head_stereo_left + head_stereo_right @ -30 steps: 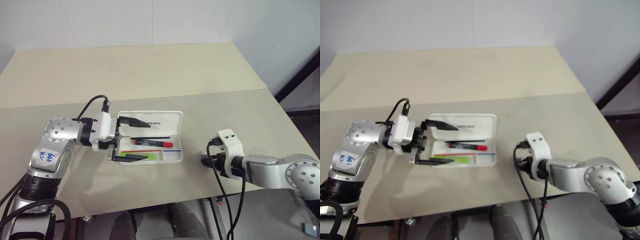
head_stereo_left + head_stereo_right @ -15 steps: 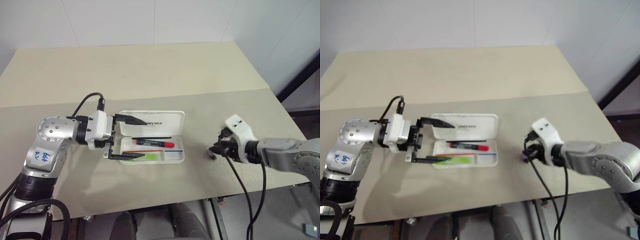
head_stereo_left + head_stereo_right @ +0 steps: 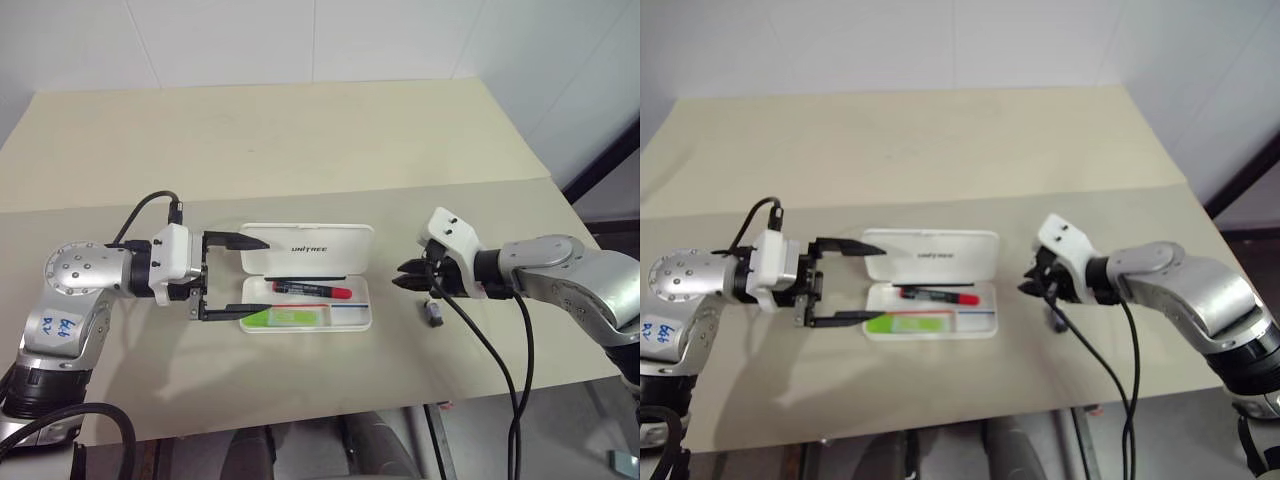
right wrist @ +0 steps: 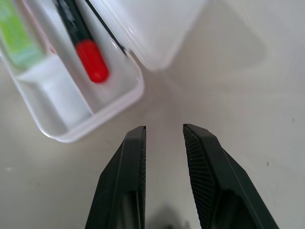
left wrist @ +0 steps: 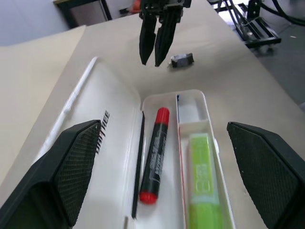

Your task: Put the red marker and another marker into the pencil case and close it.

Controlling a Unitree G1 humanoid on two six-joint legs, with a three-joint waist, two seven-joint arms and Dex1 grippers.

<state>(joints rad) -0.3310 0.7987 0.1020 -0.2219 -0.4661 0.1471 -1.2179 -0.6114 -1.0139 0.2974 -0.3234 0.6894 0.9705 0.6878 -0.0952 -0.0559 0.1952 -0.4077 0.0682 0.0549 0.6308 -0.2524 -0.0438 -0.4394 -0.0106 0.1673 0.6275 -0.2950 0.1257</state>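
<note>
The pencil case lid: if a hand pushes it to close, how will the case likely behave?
The pencil case looks like thin, stiff plastic, so its open lid should probably swing as one piece. It seems light and sits free on the smooth table, so it may slide. The red marker could roll inside.

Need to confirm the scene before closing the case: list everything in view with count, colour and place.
Flat white hinged plastic pencil case: one, open on the table, lid laid back.
Slim dark marker with red cap: one, in the case tray.
Stubby lime-green highlighter: one, in the tray's nearer compartment.
Small dark grey clip-like object: one, on the table right of the case.
Beige table: one.
Left gripper: black, open, straddling the case's left end.
Right gripper: black, slightly open, empty, right of the case.
</note>
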